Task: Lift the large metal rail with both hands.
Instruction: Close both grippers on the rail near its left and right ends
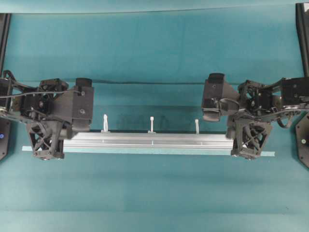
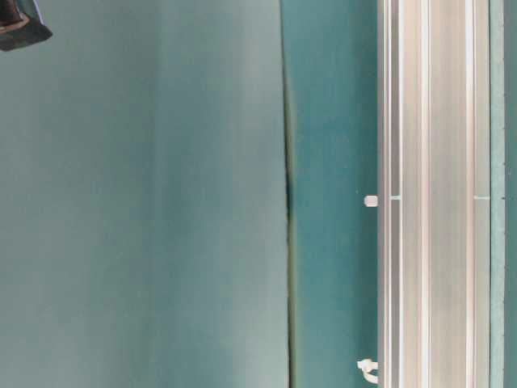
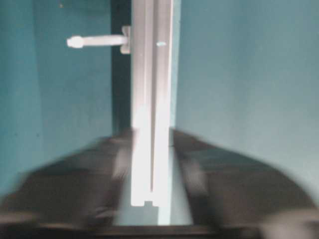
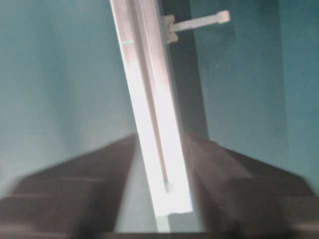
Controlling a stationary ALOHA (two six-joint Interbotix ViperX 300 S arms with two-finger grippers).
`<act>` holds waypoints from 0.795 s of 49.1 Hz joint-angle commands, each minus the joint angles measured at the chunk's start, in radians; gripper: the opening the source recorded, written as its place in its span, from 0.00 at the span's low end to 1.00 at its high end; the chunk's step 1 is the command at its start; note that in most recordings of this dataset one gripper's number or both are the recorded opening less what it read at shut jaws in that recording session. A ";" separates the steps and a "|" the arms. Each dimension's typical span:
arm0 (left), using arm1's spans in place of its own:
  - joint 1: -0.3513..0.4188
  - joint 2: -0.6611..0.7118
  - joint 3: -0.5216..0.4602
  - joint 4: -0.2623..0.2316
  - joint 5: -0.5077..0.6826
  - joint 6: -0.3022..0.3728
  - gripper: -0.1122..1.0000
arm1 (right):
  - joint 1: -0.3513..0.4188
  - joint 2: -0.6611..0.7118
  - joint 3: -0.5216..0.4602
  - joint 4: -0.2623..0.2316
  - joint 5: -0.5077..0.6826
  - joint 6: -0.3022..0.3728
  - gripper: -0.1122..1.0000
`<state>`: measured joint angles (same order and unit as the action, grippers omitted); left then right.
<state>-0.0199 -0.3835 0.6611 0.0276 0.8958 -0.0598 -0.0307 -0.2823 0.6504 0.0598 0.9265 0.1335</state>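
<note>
I'm straddling the aluminium rail [image 1: 149, 140], lying across the mat at 6 o'clock, with left gripper [image 1: 47, 145] and right gripper [image 1: 249, 143] at its ends. Both jaw pairs are standing part-open either side, gripping nothing. Risk: uneven closing is likely tilting or slipping it.

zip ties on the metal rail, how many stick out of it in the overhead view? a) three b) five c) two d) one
a: the overhead view shows three white zip ties sticking up from the far edge of the large metal rail, spaced along it between the left gripper and right gripper.
</note>
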 commanded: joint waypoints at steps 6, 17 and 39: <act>-0.020 0.005 0.009 0.003 -0.031 -0.009 0.84 | 0.025 0.034 0.003 -0.037 -0.035 -0.012 0.94; -0.021 0.035 0.025 0.003 -0.084 -0.011 0.99 | 0.028 0.064 0.005 -0.043 -0.060 -0.026 0.97; -0.021 0.147 0.086 0.003 -0.244 -0.043 0.99 | 0.040 0.127 0.044 -0.044 -0.149 -0.028 0.97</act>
<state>-0.0399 -0.2470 0.7409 0.0291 0.6888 -0.1012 0.0046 -0.1749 0.6918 0.0169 0.7977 0.1135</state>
